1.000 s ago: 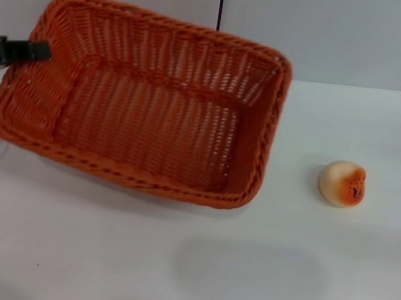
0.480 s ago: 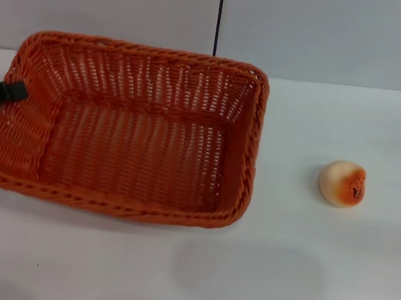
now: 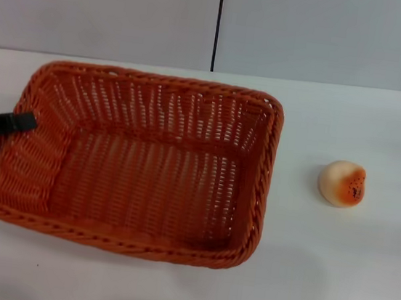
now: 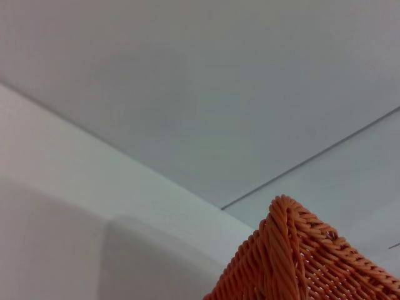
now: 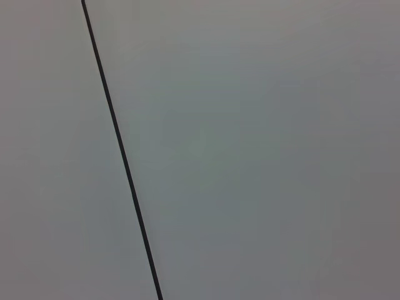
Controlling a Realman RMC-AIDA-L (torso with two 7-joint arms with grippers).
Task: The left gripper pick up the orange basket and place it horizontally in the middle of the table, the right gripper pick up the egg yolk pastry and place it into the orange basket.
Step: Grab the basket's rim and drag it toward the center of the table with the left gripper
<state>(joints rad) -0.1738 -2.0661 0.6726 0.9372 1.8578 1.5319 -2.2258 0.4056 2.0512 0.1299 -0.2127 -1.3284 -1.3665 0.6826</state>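
Observation:
The orange basket (image 3: 155,104) lies level and lengthwise across the white table (image 3: 330,283), left of centre in the head view, with nothing inside. My left gripper (image 3: 19,122) reaches in from the left edge and is shut on the basket's left rim, one black finger lying over the inside of the wall. In the left wrist view only a braided corner of the basket (image 4: 294,256) shows. The egg yolk pastry (image 3: 342,183) sits on the table to the right of the basket, a clear gap between them. My right gripper is out of view.
A grey wall with a thin black vertical seam (image 3: 218,24) runs behind the table; the right wrist view shows only that seam (image 5: 122,156). Bare tabletop lies in front of and to the right of the pastry.
The basket has come down from a tilted, raised position near the wall, toward me and slightly right, and now lies level. My left gripper moved with it. The pastry has not moved.

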